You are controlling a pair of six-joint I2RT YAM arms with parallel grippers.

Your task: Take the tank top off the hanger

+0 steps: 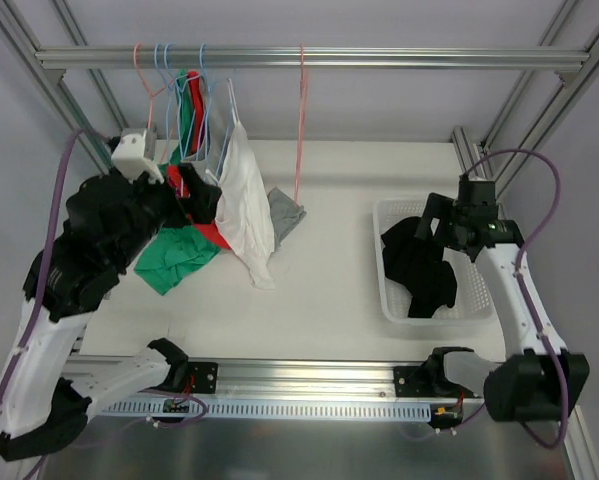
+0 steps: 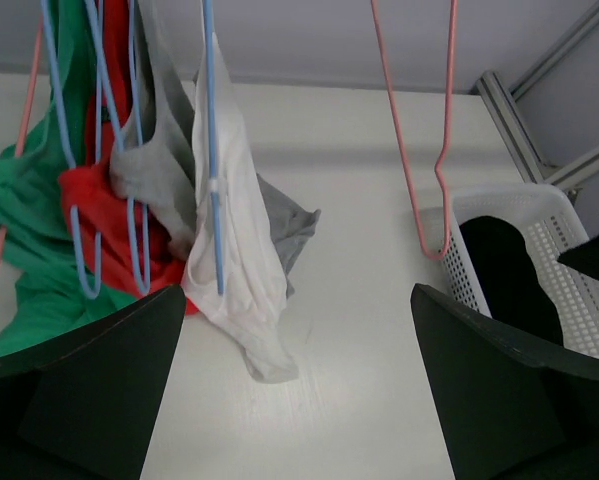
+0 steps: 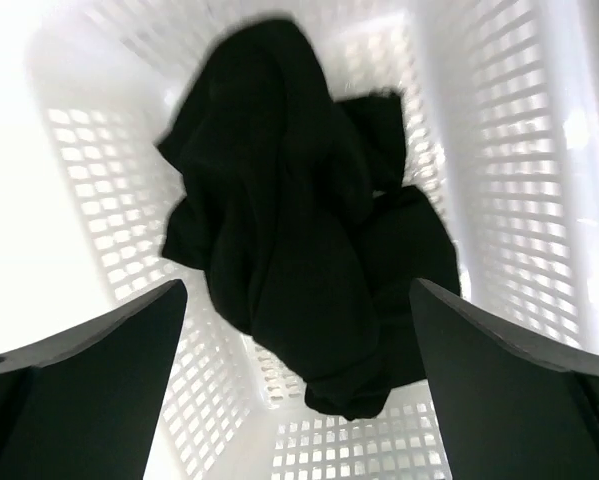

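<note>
A black tank top [image 1: 419,270] lies crumpled in the white basket [image 1: 387,300], off any hanger. My right gripper [image 1: 431,226] hovers just above it, open, and the black cloth [image 3: 289,230] fills the space below its spread fingers without being pinched. An empty pink hanger [image 1: 299,120] hangs from the top rail. My left gripper [image 1: 195,192] is open beside the hanging clothes. In the left wrist view it [image 2: 297,295] faces a white tank top [image 2: 239,270] that droops from a blue hanger [image 2: 211,150] onto the table.
Grey [image 2: 289,225], red [image 2: 99,210] and green [image 2: 29,250] garments hang from blue and pink hangers at the rail's left end and pool on the table. The basket [image 2: 569,220] stands at the right. Frame posts rise at the back corners.
</note>
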